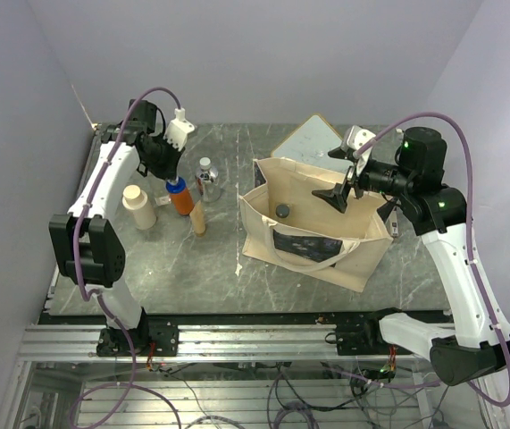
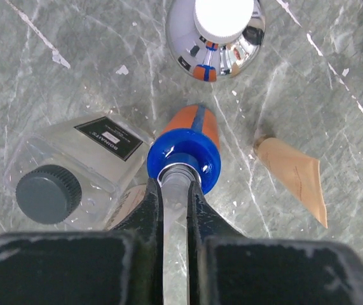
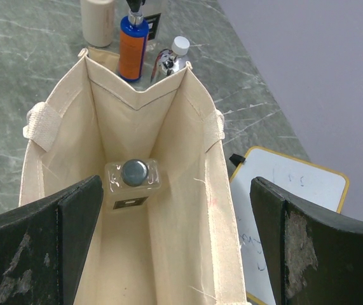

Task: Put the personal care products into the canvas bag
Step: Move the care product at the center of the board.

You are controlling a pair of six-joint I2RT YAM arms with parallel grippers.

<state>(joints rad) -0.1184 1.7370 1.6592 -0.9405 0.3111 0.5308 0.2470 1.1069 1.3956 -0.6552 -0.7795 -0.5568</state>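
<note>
Orange bottle [image 2: 186, 152], blue-capped, upright on the table [image 1: 192, 268] left of the canvas bag [image 1: 263, 228]; left gripper [image 2: 176, 184] pinches its neck. Lift straight (narrow hold, may swing). Right gripper [image 1: 344, 195] gapes above the bag.

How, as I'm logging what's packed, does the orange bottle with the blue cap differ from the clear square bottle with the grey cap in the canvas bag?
The orange round bottle with a blue cap stands on the table outside the cream canvas bag; the clear square bottle with a grey cap sits on the bag's floor. The left end effector grips the orange bottle's top; nothing touches the clear one. Both seem upright.
</note>
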